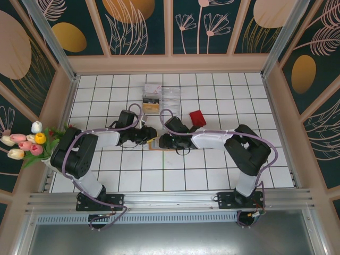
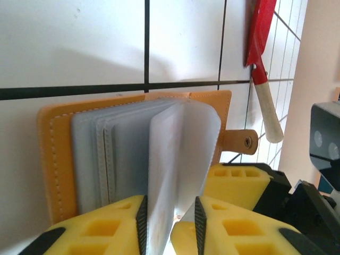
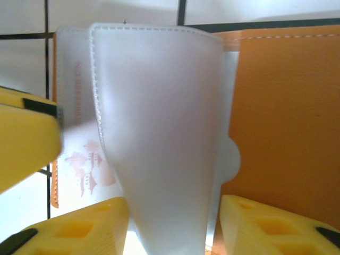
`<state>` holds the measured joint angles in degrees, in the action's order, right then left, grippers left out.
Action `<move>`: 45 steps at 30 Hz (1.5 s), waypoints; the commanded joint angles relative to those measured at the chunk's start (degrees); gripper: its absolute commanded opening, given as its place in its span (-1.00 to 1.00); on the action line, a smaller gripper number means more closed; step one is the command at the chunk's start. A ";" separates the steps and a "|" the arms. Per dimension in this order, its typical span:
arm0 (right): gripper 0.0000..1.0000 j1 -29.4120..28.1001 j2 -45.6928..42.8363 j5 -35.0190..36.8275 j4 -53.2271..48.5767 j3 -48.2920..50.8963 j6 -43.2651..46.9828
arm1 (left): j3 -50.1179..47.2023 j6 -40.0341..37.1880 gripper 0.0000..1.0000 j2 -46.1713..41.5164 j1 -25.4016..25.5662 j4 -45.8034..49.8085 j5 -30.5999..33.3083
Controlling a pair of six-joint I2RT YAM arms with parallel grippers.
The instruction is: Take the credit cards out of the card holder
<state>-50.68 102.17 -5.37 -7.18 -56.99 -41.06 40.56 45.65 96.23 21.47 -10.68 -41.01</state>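
Observation:
The card holder (image 2: 53, 159) lies open on the white tiles, tan-orange outside with grey-blue inner panels; its cover (image 3: 287, 106) also fills the right of the right wrist view. One pale translucent sleeve (image 2: 180, 154) stands up from it, bowed. My left gripper (image 2: 170, 223) is partly open around that leaf. My right gripper (image 3: 174, 223) is closing on the same sleeve (image 3: 164, 133) from the other side. A whitish credit card (image 3: 79, 159) with pink print lies behind the sleeve. From above, both grippers (image 1: 149, 137) (image 1: 163, 141) meet over the holder (image 1: 154, 141), hiding most of it.
A red wooden-handled spatula (image 1: 197, 118) lies just behind the right arm, its handle close to the holder. A clear plastic box (image 1: 159, 95) sits further back. Artificial tulips (image 1: 26, 142) stand at the left wall. Wooden walls enclose the tiled floor.

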 commanded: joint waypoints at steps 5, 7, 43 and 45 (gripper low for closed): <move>-0.13 0.44 0.60 2.46 -1.71 -1.03 -1.51 | 1.19 -2.48 -0.27 -5.88 -0.03 7.88 9.53; -0.14 0.57 0.54 2.47 -1.61 -1.11 -1.72 | 1.20 -2.80 -0.28 -6.78 -0.03 7.97 9.97; -0.13 3.70 -6.42 9.64 -7.07 1.58 -12.48 | -1.89 -2.61 -0.74 3.11 4.13 5.32 12.02; -0.13 3.99 -6.98 10.27 -8.13 1.65 -13.36 | -1.61 -2.91 -0.74 3.04 4.19 5.23 11.70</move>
<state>-47.29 97.65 2.00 -11.84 -56.36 -51.64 40.34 44.82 97.89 25.52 -8.86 -32.93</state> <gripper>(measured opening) 0.433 0.131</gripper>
